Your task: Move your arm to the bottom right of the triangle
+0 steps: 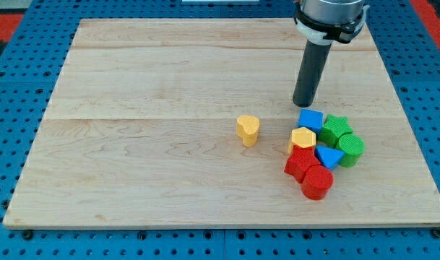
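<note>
Bench [169,65] held eight blocks: two yellow, two red, two green, two blue by colour.

Correct count:
- one yellow heart [248,129] near centre
- one yellow pentagon-like block [303,137]
- one blue cube [311,118]
- one blue triangle [328,157]
- two red blocks [308,172]
- two green blocks [342,139]

That made eight. The triangle lay in the cluster toward the bench's right edge, apex toward that edge. No end effector jaws existed; my tip [303,105] stood just above the blue cube.

The arm enters from the view's top right — its dark rod stands upright, my tip [303,105] down at the desk [133,159].
</note>
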Robot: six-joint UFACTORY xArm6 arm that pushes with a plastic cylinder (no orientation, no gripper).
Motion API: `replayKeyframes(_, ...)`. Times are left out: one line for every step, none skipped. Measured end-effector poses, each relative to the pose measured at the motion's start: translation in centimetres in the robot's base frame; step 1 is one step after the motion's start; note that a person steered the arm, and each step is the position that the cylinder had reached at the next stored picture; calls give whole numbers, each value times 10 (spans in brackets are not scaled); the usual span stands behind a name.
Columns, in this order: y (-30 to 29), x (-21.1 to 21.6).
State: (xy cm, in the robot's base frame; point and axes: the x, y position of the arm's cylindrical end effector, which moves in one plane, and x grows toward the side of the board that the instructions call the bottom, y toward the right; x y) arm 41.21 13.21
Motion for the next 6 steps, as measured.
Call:
replayKeyframes(0,0)
replayKeyframes(-6,1)
replayKeyframes(-7,-2)
replayKeyframes(-13,-2)
replayKeyframes(-6,-2)
replayKeyframes(48,-6)
